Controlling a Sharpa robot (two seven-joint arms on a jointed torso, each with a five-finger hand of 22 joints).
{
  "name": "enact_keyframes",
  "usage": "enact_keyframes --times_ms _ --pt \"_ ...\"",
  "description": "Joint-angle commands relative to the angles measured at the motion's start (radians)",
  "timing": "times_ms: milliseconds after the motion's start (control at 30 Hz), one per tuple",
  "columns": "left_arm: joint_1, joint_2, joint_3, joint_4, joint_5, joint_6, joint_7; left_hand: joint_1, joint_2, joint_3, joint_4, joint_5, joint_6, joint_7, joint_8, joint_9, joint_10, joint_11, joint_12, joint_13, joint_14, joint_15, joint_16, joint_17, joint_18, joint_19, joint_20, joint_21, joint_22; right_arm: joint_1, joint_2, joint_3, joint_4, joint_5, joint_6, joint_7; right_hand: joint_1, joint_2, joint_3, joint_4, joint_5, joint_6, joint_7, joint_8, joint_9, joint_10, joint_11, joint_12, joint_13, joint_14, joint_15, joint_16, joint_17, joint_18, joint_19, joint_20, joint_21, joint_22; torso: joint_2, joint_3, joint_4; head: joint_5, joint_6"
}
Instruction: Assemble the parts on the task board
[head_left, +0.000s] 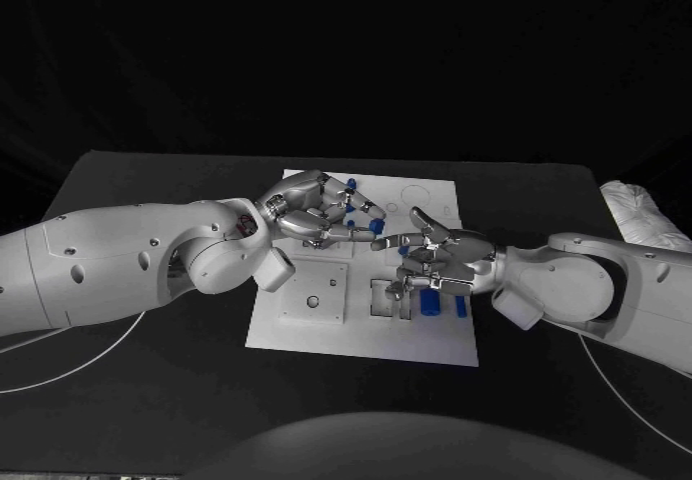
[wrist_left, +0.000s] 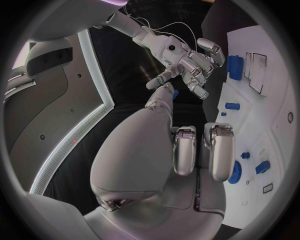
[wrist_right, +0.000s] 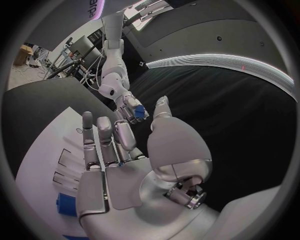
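Parts lie on the white board mid-table, several blue ones near its right side. The left hand pinches one blue part above the board's far half; the right hand hovers beside it, empty, fingers apart. A handover or seating looks next, needing careful alignment. Room between the hands is tight; the dark table lies open around the board.

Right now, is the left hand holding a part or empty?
Holding one, it seems: the right wrist view shows a small blue part at the fingertips of the left hand. The right hand holds nothing.
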Motion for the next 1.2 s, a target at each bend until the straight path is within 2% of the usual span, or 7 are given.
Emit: enact_keyframes --times_ms 33,133,267,500,833,1067,1200 --pt "0.000 0.001 0.000 0.003 -0.001 0.003 0.013 -0.001 0.010 -0.004 -0.001 0.006 0.008 0.001 0.006 0.012 0.104 0.005 0.002 0.263 0.107 0.000 0.002 0.263 -0.007 0.102 -0.003 0.004 0.263 -0.003 -0.005 0.000 0.001 -0.063 0.089 -0.018 -0.023 -0.060 0.007 0.045 -0.002 -0.006 -0.004 -0.011 -0.004 -0.046 0.005 -0.009 0.155 -0.074 0.005 -0.018 0.074 0.014 0.006 0.010 -0.013 -0.012 0.000 -0.0008 -0.0002 0.001 0.000" --pt "0.000 0.000 0.000 0.002 -0.001 0.003 0.012 -0.001 0.011 -0.005 -0.001 0.008 0.011 0.002 0.007 0.012 0.104 0.006 0.002 0.263 0.107 0.001 0.002 0.263 -0.007 0.102 -0.002 0.004 0.263 -0.004 -0.010 0.000 -0.002 -0.077 0.110 -0.020 -0.057 -0.218 0.029 0.145 0.001 -0.016 -0.014 -0.030 -0.013 -0.222 0.013 -0.044 0.120 -0.301 0.013 -0.081 0.029 0.016 0.012 0.016 -0.025 -0.023 -0.001 0.0000 0.0000 0.002 0.000" --pt "0.000 0.000 0.000 0.001 -0.001 0.003 0.012 -0.001 0.011 -0.005 -0.001 0.008 0.011 0.002 0.007 0.012 0.104 0.006 0.002 0.263 0.107 0.001 0.002 0.263 -0.007 0.102 -0.002 0.004 0.263 -0.005 -0.014 0.000 -0.005 -0.097 0.118 -0.021 -0.095 -0.255 0.007 0.146 0.003 -0.009 -0.021 -0.054 -0.024 -0.282 0.032 -0.076 0.106 -0.341 0.032 -0.129 -0.012 0.032 0.082 0.020 -0.015 -0.038 -0.001 0.0004 0.0005 0.004 0.000" --pt "0.000 -0.001 0.000 0.003 -0.001 0.008 0.009 -0.001 0.011 -0.006 0.000 0.009 0.012 0.002 0.007 0.012 0.104 0.007 0.002 0.263 0.107 0.001 0.002 0.263 -0.007 0.102 -0.002 0.004 0.263 -0.010 -0.012 0.000 -0.015 -0.117 0.044 0.005 -0.061 -0.053 0.098 0.118 0.004 0.186 0.004 -0.031 -0.001 0.515 0.001 0.063 0.263 0.878 -0.002 0.202 0.263 -0.098 0.946 -0.022 0.620 0.238 0.000 -0.0001 -0.0006 0.007 0.000" --pt "-0.001 0.000 0.000 0.004 -0.001 0.015 0.005 -0.001 0.012 -0.007 0.000 0.010 0.013 0.002 0.008 0.013 0.104 0.008 0.002 0.263 0.107 0.002 0.002 0.263 -0.007 0.102 -0.002 0.004 0.263 -0.017 -0.006 0.000 -0.030 -0.112 -0.022 -0.006 0.034 0.039 0.077 0.034 0.248 0.283 -0.032 0.018 0.110 0.515 -0.093 0.063 0.263 0.878 -0.092 0.202 0.263 -0.150 1.165 -0.110 0.791 0.322 0.000 -0.0003 0.0001 0.007 0.000" --pt "-0.001 0.000 0.000 0.002 -0.001 0.021 0.001 -0.002 0.012 -0.007 0.000 0.011 0.013 0.002 0.007 0.012 0.104 0.008 0.002 0.263 0.107 0.002 0.002 0.263 -0.007 0.102 -0.002 0.004 0.263 -0.019 -0.003 0.000 -0.039 -0.106 0.018 -0.036 -0.011 0.064 0.077 0.099 0.646 0.292 -0.055 0.023 0.151 0.515 -0.137 0.063 0.263 0.878 -0.137 0.202 0.263 -0.150 1.165 -0.153 0.791 0.322 0.000 0.0000 0.0004 0.008 0.000" --pt "-0.001 0.000 0.000 0.002 -0.001 0.023 -0.002 -0.002 0.013 -0.008 0.000 0.012 0.012 0.003 0.007 0.012 0.104 0.009 0.002 0.263 0.107 0.003 0.002 0.263 -0.007 0.102 -0.001 0.004 0.263 -0.020 -0.001 0.000 -0.043 -0.123 0.065 -0.072 -0.055 0.046 0.058 0.128 0.557 0.294 -0.050 -0.003 0.155 0.515 -0.153 0.063 0.263 0.878 -0.153 0.202 0.263 -0.150 1.165 -0.170 0.791 0.322 -0.001 -0.0005 -0.0001 0.008 0.000"
